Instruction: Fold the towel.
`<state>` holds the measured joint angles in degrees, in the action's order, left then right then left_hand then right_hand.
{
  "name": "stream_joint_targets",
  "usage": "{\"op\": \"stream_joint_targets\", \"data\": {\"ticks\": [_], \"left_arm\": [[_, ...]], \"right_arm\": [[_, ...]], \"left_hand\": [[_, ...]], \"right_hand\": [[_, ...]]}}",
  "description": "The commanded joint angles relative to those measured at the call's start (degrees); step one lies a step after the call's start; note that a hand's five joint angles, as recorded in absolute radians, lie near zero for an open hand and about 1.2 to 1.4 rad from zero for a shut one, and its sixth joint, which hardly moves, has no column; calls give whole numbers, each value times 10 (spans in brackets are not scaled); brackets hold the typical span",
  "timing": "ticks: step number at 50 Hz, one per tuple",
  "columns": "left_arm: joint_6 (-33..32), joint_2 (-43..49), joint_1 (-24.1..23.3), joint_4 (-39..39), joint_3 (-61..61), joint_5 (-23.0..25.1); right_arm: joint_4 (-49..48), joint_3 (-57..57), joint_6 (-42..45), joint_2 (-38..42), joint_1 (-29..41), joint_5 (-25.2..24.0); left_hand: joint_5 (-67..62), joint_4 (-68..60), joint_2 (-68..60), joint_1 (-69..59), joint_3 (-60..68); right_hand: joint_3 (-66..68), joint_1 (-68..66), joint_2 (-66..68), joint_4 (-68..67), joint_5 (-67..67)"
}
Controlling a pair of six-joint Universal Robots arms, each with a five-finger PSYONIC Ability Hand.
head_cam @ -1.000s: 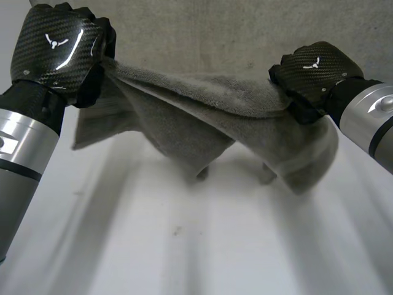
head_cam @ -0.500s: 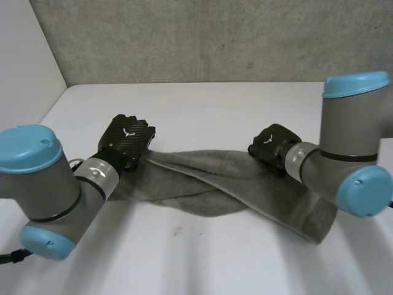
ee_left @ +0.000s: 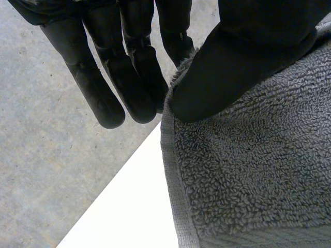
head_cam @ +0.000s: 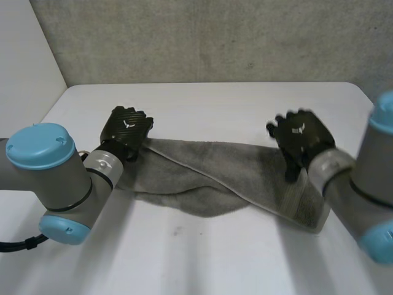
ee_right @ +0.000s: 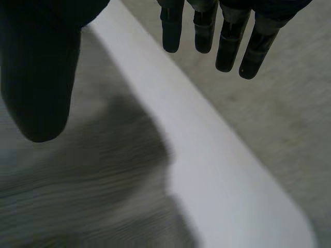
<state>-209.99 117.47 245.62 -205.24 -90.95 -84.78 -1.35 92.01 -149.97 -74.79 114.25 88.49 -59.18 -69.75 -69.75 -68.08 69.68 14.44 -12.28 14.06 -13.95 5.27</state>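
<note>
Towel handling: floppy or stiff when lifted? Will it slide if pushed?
Probably floppy: the towel lies in soft, twisted folds on the table, so it should sag from any hold. Likely grippy rather than slippery: looped pile shows under the thumb of the left hand. A push would probably bunch it, not slide it whole.
</note>
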Motion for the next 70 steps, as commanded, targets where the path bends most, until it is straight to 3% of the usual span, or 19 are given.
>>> {"op": "stream_joint_targets", "data": {"ticks": [1,10,27,35,40,42,49,54,56,59,61,62,64,65,67,68,70], "left_arm": [[0,2,2,-9,-11,1],[0,2,6,-36,-27,0],[1,6,6,-37,-29,0],[1,6,6,-37,-34,0],[3,6,6,-37,-36,0],[2,6,6,-36,-37,0],[-1,16,6,-37,-30,5],[-2,36,6,-37,10,8],[-2,43,6,-36,35,8],[-8,57,6,-36,98,7],[-13,69,7,-37,190,6],[-13,69,7,-37,191,6],[-28,81,9,-36,306,1],[-28,81,9,-36,307,1],[-34,86,14,-36,413,-6],[-34,87,14,-36,414,-7],[-34,87,18,-36,453,-14]], "right_arm": [[-43,173,-24,-55,-29,-64],[-189,262,-18,-17,-51,-82],[-298,263,-9,42,-64,-74],[-334,255,56,62,-76,-68],[-351,247,71,63,-84,-62],[-343,237,73,61,-90,-66],[-316,209,74,48,-97,-70],[-200,115,79,29,-98,-86],[-106,14,81,44,-97,-110],[-65,-46,84,65,-97,-122],[-12,-198,89,113,-95,-122],[-12,-199,89,113,-95,-122],[-7,-352,86,150,-94,-108],[-7,-352,85,150,-94,-108],[-36,-475,73,170,-90,-83],[-37,-475,73,170,-90,-83],[-120,-525,37,169,-90,-65]], "left_hand": [[-108,-103,-102,-119,103],[-108,-103,-102,-119,103],[-108,-103,-102,-119,103],[-108,-103,-102,-119,103],[-108,-103,-102,-119,103],[-108,-103,-102,-119,103],[-108,-103,-102,-119,103],[-108,-103,-102,-119,103],[-108,-103,-102,-119,103],[-108,-103,-102,-119,103],[-108,-103,-102,-119,103],[-108,-103,-102,-119,103],[-108,-103,-102,-119,103],[-108,-103,-102,-119,103],[-108,-103,-102,-119,103],[-108,-103,-102,-119,103],[-108,-103,-102,-119,103]], "right_hand": [[49,-70,53,-54,41],[114,-136,118,-119,106],[210,-232,214,-215,202],[358,-380,362,-363,350],[513,-535,517,-518,505],[635,-657,639,-640,627],[656,-677,659,-660,647],[656,-677,659,-660,647],[656,-677,659,-660,647],[656,-677,659,-660,647],[656,-677,659,-660,647],[656,-677,659,-660,647],[656,-677,659,-660,647],[656,-677,659,-660,647],[656,-677,659,-660,647],[656,-677,659,-660,647],[656,-677,659,-660,647]]}}
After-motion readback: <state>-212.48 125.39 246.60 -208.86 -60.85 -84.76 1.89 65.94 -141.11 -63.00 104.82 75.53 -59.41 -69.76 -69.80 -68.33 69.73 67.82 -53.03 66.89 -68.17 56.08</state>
